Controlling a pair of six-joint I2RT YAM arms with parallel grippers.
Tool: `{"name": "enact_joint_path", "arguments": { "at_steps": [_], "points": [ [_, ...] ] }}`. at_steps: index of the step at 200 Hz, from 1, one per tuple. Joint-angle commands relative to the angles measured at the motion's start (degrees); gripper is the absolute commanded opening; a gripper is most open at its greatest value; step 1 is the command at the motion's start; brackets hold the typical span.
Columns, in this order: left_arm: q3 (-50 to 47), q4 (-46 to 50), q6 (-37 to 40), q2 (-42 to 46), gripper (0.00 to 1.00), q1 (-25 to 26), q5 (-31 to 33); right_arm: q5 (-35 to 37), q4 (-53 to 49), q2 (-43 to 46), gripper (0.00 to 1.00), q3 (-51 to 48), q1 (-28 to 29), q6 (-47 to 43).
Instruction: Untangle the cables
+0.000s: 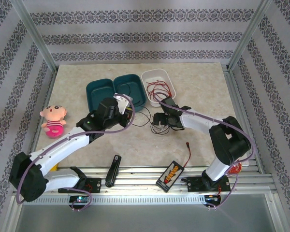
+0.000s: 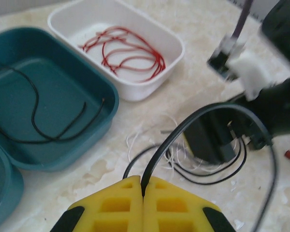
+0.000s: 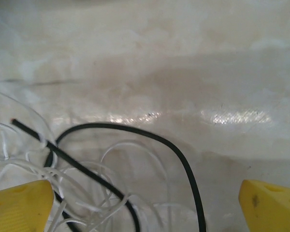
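We see the left hand (image 2: 142, 191) closed tight, its yellow fingers (image 2: 111, 208) pressed together on the black cable (image 2: 193, 116), which rises from between the tips and arcs away to the right. The right hand (image 3: 145, 210) stands wide, a yellow fingertip (image 3: 19, 208) at each lower corner of its wrist view. It is low over the surface (image 1: 203, 87) and holds nothing.

Between those tips lies the tangle. The white cable (image 3: 87, 193) spreads in many thin loops, and the black cable runs across and through them, with one black end free at the left of the loops.

From above, both hands meet near the middle of the surface. The left one is just near of the teal box (image 1: 130, 89) and the right one just near of the white tray (image 1: 157, 82), with the tangle between and under them.

The red cable (image 2: 123, 53) lies coiled alone inside the white tray, far of the tangle and apart from it. A black wire (image 2: 36, 116) lies in loose curves in the teal box, just left of the tray. We cannot tell whether it is one piece with the held length.

A doll (image 1: 53, 121) sits at the left of the surface, well apart from the cables. A black-and-yellow box (image 1: 170, 174) rests at the near edge.
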State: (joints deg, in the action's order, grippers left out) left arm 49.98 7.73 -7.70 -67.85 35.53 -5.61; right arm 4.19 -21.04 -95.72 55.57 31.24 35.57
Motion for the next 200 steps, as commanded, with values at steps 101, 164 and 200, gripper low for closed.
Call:
{"name": "enact_joint_path", "arguments": {
  "at_steps": [101,164,200],
  "points": [
    [8.2,5.1,4.2,7.4,0.0,-1.6,6.8,-4.5,-1.0,-1.0,0.98,-2.1,-5.0,0.0],
    [20.5,3.3,7.8,12.3,0.0,-2.8,0.7,-4.4,1.5,-0.8,0.98,-4.4,-6.5,1.0],
    [22.2,-2.6,7.2,15.4,0.0,-2.8,3.6,-5.1,2.7,-1.3,0.98,-5.0,-6.7,1.4]
  ]
}}
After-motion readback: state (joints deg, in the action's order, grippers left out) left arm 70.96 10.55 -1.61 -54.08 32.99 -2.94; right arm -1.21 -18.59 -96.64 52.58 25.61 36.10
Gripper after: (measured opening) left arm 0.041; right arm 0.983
